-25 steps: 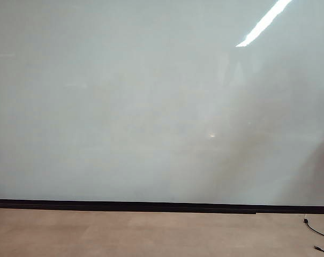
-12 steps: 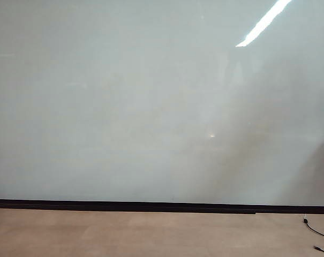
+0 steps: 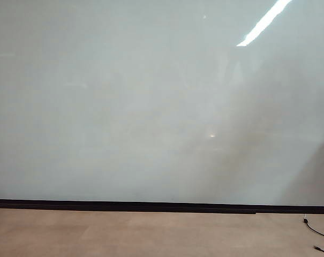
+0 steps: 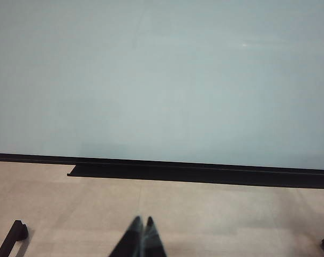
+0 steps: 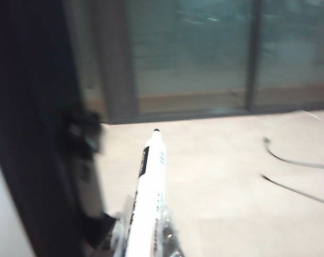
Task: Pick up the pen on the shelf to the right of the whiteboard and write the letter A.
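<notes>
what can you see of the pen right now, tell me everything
The pen shows only in the right wrist view: a slim marker with a white, plastic-looking barrel, a dark printed label along one side and a small black tip, uncapped. It sticks out of the right claw, which is shut on its lower end, the tip pointing away from the camera over the tan floor. The tip touches nothing. The picture is blurred, so the label cannot be read. The exterior view shows no pen.
</notes>
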`<action>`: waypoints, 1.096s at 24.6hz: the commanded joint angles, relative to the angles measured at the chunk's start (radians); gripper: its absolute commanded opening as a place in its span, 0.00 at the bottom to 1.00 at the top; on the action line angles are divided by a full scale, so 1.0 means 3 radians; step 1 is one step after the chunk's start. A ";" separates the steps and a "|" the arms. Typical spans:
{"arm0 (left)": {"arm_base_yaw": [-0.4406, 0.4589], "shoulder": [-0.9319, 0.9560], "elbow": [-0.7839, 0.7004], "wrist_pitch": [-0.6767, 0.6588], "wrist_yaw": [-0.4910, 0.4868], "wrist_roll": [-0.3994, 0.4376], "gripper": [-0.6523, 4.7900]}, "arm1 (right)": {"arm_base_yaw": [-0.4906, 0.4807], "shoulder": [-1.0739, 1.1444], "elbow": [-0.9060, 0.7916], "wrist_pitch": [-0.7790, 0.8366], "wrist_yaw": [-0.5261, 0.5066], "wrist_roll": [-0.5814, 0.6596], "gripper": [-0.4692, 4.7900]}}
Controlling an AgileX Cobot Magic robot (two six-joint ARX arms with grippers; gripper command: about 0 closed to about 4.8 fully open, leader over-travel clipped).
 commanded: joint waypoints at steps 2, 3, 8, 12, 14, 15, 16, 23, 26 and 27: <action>0.0000 0.0001 0.0010 0.0020 0.0015 0.0015 0.11 | 0.0005 -0.0145 -0.0184 0.0051 0.0581 -0.0028 0.08; 0.0000 0.0001 0.0010 0.0020 0.0015 0.0015 0.11 | 0.0008 -0.0189 -0.0231 0.0051 0.0660 -0.0039 0.08; 0.0000 0.0001 0.0010 0.0020 0.0015 0.0015 0.11 | 0.0231 -0.0752 -0.0668 0.0051 0.1498 -0.0109 0.08; 0.0000 0.0001 0.0010 0.0020 0.0015 0.0015 0.11 | 0.0520 -0.1376 -0.1108 0.0047 0.1977 -0.0200 0.08; 0.0000 0.0001 0.0010 0.0020 0.0014 0.0014 0.11 | 0.0668 -0.1665 -0.1305 0.0037 0.2074 -0.0200 0.08; 0.0000 0.0001 0.0010 0.0020 0.0015 0.0015 0.11 | 0.0776 -0.1829 -0.1414 0.0029 0.2140 -0.0201 0.08; 0.0000 0.0001 0.0010 0.0019 0.0015 0.0015 0.11 | 0.0880 -0.1958 -0.1495 0.0018 0.2183 -0.0202 0.08; 0.0000 0.0001 0.0010 0.0020 0.0015 0.0015 0.11 | 0.2459 -0.3206 -0.1643 -0.1503 0.2505 -0.0226 0.08; -0.0001 0.0001 0.0010 0.0019 0.0015 0.0015 0.11 | 0.2904 -0.3258 -0.1453 -0.1995 0.2453 -0.0259 0.08; 0.0000 0.0001 0.0010 0.0020 0.0015 0.0015 0.11 | 0.3025 -0.3245 -0.1375 -0.2163 0.2406 -0.0299 0.08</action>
